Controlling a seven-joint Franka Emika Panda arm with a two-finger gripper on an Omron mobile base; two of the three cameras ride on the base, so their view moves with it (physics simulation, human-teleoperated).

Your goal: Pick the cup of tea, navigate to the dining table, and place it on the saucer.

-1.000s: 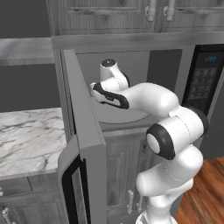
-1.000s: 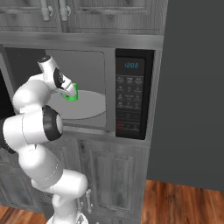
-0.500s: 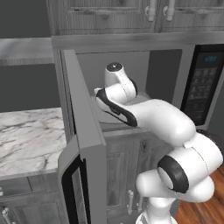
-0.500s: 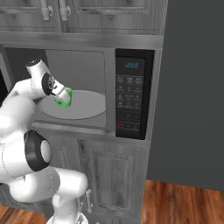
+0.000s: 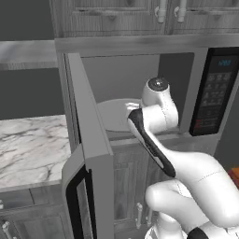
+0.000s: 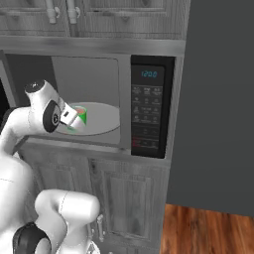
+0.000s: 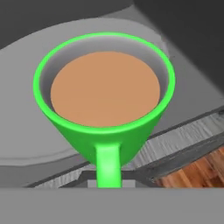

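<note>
The hand grips the green cup of tea at center frame, above the grey turntable in the open microwave.

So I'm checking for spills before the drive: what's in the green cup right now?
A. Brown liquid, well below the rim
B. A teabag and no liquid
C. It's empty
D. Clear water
A: the hand view looks down into the cup and shows a flat brown surface below the white inner wall.

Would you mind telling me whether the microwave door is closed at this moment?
No, the microwave door stands swung wide open toward the camera, leaving the grey turntable inside exposed behind the arm.
</note>
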